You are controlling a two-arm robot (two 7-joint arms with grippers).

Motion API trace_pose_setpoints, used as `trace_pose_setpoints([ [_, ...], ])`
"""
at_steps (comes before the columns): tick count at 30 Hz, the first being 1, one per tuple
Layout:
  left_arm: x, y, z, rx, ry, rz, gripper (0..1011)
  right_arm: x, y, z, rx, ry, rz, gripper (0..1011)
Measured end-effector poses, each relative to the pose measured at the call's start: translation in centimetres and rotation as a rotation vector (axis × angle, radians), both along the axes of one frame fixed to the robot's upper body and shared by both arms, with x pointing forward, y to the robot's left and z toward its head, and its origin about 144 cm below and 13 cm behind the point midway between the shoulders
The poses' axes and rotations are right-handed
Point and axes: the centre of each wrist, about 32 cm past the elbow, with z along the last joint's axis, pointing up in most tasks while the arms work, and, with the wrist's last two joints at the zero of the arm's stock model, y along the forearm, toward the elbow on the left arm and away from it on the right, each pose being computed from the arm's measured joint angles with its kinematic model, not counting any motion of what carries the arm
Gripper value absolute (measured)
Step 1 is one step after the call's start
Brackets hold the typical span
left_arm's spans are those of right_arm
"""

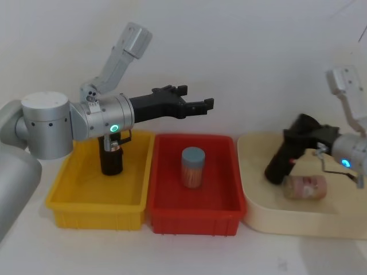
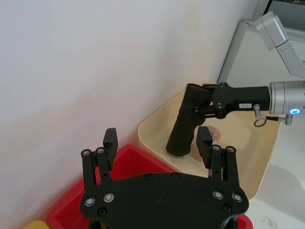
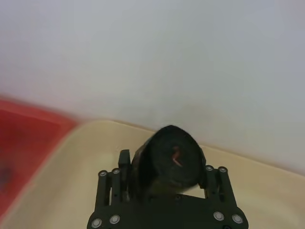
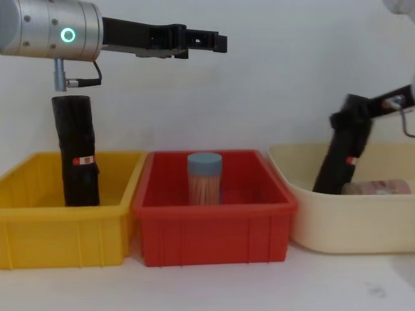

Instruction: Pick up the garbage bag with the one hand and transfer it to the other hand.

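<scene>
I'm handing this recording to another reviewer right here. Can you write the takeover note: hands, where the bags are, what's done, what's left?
Right hand: letting go of a garbage bag, tilted, its lower end in the cream tray beside a pink jar lying there.
Left hand: open, held above the red bin with the toothpick jar, pointing toward the right hand.
Second black roll stands upright in the yellow bin.
Done: grasp.
Left: finish letting go of the bag in the cream tray.

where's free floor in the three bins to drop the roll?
Red bin: bare floor all round the toothpick jar. Yellow bin: front and right of the upright black roll are free. Cream tray: crowded at the back, where the right gripper is letting go of the garbage bag beside a lying jar; front strip bare.
</scene>
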Motion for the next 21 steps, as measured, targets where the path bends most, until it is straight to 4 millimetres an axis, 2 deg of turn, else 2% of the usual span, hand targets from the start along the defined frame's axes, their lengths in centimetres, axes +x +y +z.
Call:
trace_pose_setpoints([
  [9, 0.0, 0.0, 0.0, 0.0, 0.0, 0.0, 1001, 0.2, -2.5, -0.3, -0.05, 0.016, -0.097, 993],
  [21, 0.0, 0.0, 0.0, 0.0, 0.0, 0.0, 1001, 0.3, -4.0, -0.5, -0.081, 0.025, -0.154, 1000],
])
